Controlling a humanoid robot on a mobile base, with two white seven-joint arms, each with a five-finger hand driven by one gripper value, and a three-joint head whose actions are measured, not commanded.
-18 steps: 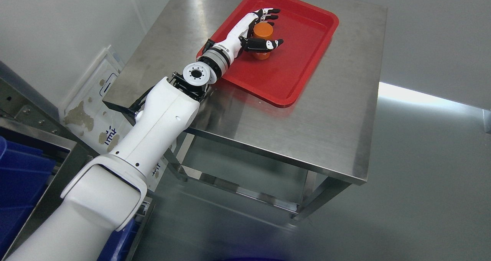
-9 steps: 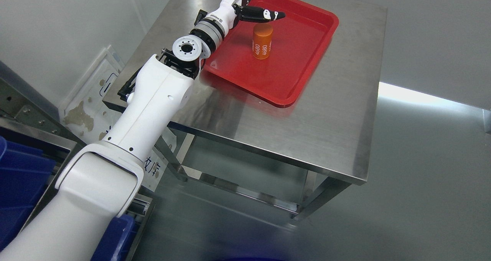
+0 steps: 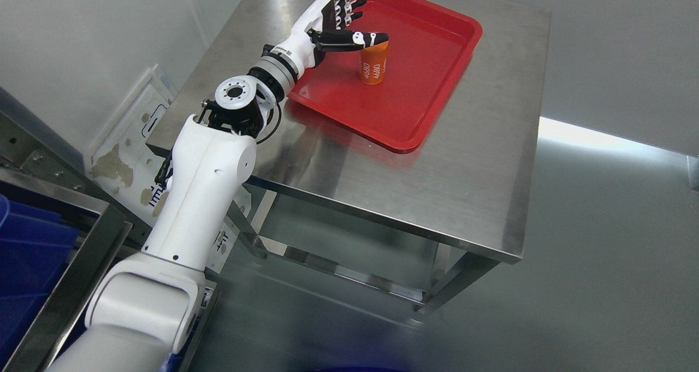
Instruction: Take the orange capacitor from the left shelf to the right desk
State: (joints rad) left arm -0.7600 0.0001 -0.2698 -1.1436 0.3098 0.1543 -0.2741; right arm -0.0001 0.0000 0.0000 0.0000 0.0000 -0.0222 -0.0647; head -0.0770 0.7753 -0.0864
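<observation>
Red tray (image 3: 437, 82) holds one orange capacitor (image 3: 373, 66); left hand (image 3: 333, 19) spread.

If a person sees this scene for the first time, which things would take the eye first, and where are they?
First, the red tray at the far side of the steel table, with the orange capacitor standing upright in it. Then the white left arm, rising from the lower left, its left hand open beside the capacitor and holding nothing.
</observation>
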